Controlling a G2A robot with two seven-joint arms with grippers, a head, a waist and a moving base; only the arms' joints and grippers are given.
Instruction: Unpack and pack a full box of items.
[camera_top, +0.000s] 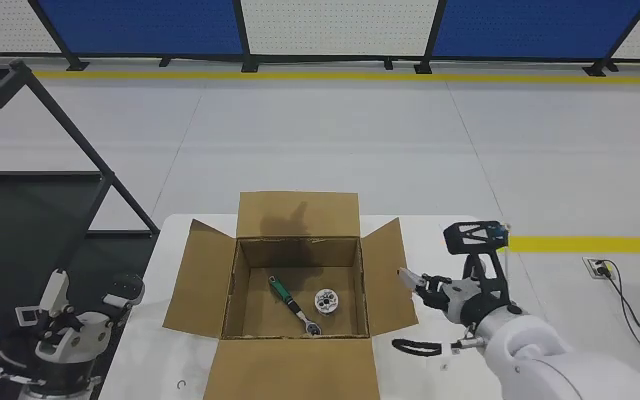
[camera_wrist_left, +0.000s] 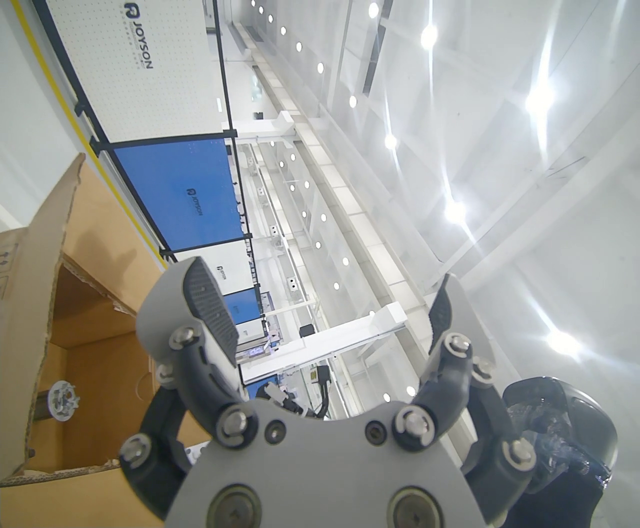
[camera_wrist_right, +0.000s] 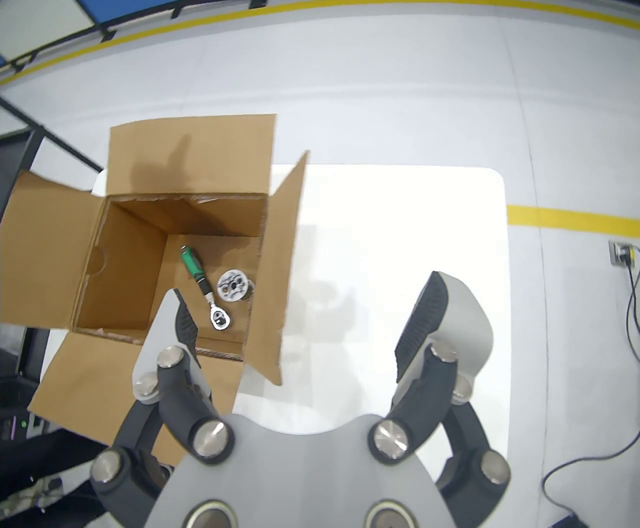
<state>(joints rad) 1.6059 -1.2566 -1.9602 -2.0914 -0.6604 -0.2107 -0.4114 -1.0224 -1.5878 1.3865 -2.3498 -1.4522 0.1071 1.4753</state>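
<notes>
Left gripper (camera_wrist_left: 324, 280) spread, right gripper (camera_wrist_right: 304, 287) spread near box flap (camera_wrist_right: 280, 280), ratchet (camera_wrist_right: 204, 286) beyond it.

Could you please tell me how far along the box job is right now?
Done: the box stands with its flaps open. In hand: nothing; the right gripper is beside the box, the left gripper at its other side, both with jaws open. Left: a wrench and a round part lie on the box floor, so lifting them out and repacking likely remain.
</notes>
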